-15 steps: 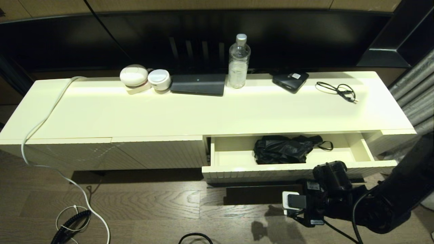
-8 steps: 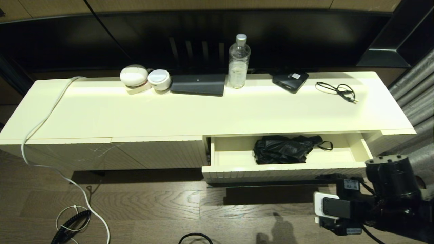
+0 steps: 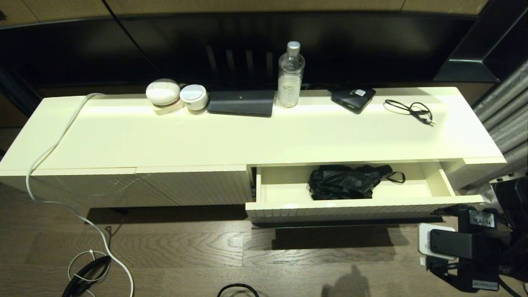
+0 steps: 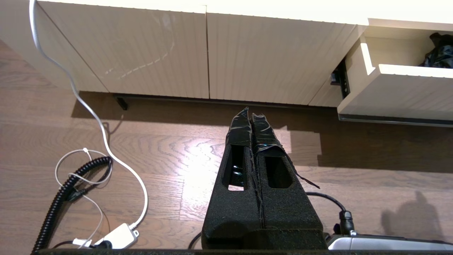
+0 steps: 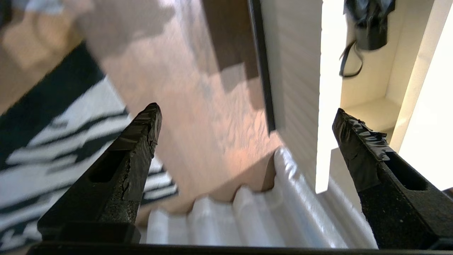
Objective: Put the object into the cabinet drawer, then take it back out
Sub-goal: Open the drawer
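The black umbrella [image 3: 345,182] lies in the open cabinet drawer [image 3: 350,209], its handle and wrist loop toward the drawer's right end. The left wrist view catches only a bit of the umbrella [image 4: 440,53] over the drawer's front [image 4: 400,92]. My right arm [image 3: 458,247] hangs low over the floor, in front of the drawer's right end. Its gripper [image 5: 246,113] is open and empty. My left gripper [image 4: 251,115] is shut and empty, low over the floor before the ribbed doors.
On the cabinet top stand a water bottle [image 3: 291,74], a black box with a sticker [image 3: 353,99], a cable coil [image 3: 410,109], a flat black device [image 3: 241,103] and two white round devices [image 3: 163,91]. Grey curtain folds [image 3: 503,111] hang right of the cabinet. Cables [image 3: 86,268] lie on the floor.
My right arm has risen and moved a little rightward, to in front of the drawer's right end. Drawer and umbrella have not moved.
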Tool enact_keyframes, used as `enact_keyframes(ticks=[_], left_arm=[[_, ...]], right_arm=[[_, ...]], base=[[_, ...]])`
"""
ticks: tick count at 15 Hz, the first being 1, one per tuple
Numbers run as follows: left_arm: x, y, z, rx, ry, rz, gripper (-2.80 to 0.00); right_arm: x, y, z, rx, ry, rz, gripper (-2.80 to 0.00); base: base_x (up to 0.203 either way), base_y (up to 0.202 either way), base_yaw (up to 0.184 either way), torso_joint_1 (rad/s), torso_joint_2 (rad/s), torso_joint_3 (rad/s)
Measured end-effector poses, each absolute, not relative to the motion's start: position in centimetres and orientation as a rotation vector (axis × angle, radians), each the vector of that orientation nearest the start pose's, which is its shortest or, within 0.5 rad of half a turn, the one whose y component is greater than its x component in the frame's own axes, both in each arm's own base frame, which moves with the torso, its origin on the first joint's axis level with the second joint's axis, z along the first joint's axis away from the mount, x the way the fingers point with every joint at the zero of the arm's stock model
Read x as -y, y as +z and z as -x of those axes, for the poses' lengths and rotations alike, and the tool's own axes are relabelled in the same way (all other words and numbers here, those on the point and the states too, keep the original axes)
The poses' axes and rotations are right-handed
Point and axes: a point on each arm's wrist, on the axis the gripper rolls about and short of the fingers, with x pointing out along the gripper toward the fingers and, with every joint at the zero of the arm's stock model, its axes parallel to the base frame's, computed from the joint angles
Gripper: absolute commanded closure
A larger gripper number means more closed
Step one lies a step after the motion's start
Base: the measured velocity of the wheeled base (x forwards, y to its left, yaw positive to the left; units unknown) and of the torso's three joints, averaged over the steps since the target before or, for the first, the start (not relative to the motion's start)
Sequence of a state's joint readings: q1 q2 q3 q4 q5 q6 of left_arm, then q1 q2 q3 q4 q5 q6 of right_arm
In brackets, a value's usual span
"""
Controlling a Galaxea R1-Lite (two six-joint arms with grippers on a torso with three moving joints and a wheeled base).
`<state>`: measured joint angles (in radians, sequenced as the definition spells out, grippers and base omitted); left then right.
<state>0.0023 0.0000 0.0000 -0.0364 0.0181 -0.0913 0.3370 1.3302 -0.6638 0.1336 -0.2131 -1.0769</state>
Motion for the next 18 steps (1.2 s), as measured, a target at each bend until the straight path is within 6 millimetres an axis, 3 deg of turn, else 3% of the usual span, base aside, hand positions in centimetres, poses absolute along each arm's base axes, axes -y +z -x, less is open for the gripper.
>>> enact_keyframes(ticks=[7,18], left_arm=[[0.0,7.9,2.3,0.037,0.019,0.091,0.00],[0.0,7.9,2.3,0.037,0.019,0.092,0.00]], right_arm=[[-5.7,18.6,-17.5,-0.668,0.524,1.197,-2.80],[-6.7,21.6,-18.9,-0.659,0.623,0.983,-2.80]], base=[[0.000,0.000,0.000,0.000,0.00,0.000],[0.000,0.000,0.000,0.000,0.00,0.000]])
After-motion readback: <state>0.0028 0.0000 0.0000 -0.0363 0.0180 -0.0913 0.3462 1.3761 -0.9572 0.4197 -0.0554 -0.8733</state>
